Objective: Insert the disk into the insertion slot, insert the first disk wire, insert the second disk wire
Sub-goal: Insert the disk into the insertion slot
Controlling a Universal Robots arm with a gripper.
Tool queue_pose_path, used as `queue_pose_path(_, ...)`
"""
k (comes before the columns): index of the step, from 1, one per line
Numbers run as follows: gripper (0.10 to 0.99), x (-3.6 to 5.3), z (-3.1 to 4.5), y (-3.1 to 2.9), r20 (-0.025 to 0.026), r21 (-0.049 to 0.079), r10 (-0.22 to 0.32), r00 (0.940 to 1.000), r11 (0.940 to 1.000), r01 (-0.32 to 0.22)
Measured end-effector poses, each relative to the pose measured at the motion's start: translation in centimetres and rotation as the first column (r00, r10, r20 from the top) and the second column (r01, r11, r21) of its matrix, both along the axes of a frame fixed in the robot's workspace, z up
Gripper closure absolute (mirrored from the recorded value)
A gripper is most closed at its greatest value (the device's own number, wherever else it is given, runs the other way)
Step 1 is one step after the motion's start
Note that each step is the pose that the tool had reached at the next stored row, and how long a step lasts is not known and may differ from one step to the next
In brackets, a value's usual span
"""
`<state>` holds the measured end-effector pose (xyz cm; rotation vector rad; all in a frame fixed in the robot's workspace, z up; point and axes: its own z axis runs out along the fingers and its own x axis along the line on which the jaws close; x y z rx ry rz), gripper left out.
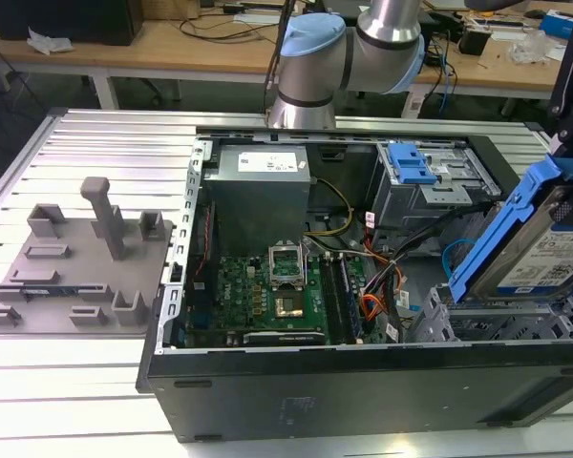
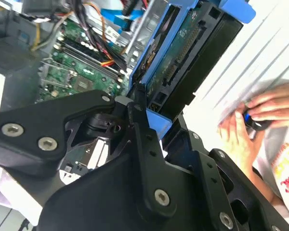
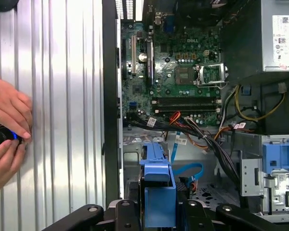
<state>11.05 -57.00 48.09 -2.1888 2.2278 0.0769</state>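
We are seeing disk [image 1: 544, 250] tilting above insertion slot [image 1: 501, 324]: silver body, white label, blue carrier; gripper [image 2: 147, 113] clamping disk by carrier.

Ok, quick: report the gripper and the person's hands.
Gripper: shut on the disk, held by its blue carrier.
Person's hands: holding a small dark object.

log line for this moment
gripper: shut on disk | disk: tilted above insertion slot | insertion: not yet done
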Motion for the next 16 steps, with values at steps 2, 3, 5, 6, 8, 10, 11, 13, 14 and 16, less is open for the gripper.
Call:
queue_pose_path(2,0.722,0.0,-0.01,-0.05,0.0,0.004,0.0,1.0,1.0,0.0)
queue_pose_path(3,0.722,0.0,-0.01,-0.05,0.0,0.004,0.0,1.0,1.0,0.0)
queue_pose_path(5,0.722,0.0,-0.01,-0.06,0.0,0.004,0.0,1.0,1.0,0.0)
queue_pose_path(6,0.722,0.0,-0.01,-0.06,0.0001,0.004,0.0,1.0,1.0,0.0)
queue_pose_path(8,0.722,0.01,-0.01,-0.06,0.0016,0.003,0.0,1.0,1.0,0.0)
queue_pose_path(10,0.722,0.03,-0.01,-0.06,0.0016,0.003,0.0,1.0,1.0,0.0)
queue_pose_path(11,0.722,0.09,-0.02,-0.06,0.0017,0.003,0.0,1.0,1.0,0.0)
queue_pose_path(13,0.722,0.25,-0.04,-0.05,0.0017,0.003,0.0,1.0,1.0,0.0)
queue_pose_path(14,0.722,0.26,-0.04,-0.06,0.0017,0.003,0.0,1.0,1.0,0.0)
queue_pose_path(16,0.722,0.26,-0.04,-0.06,0.0019,0.003,0.0,1.0,1.0,0.0)
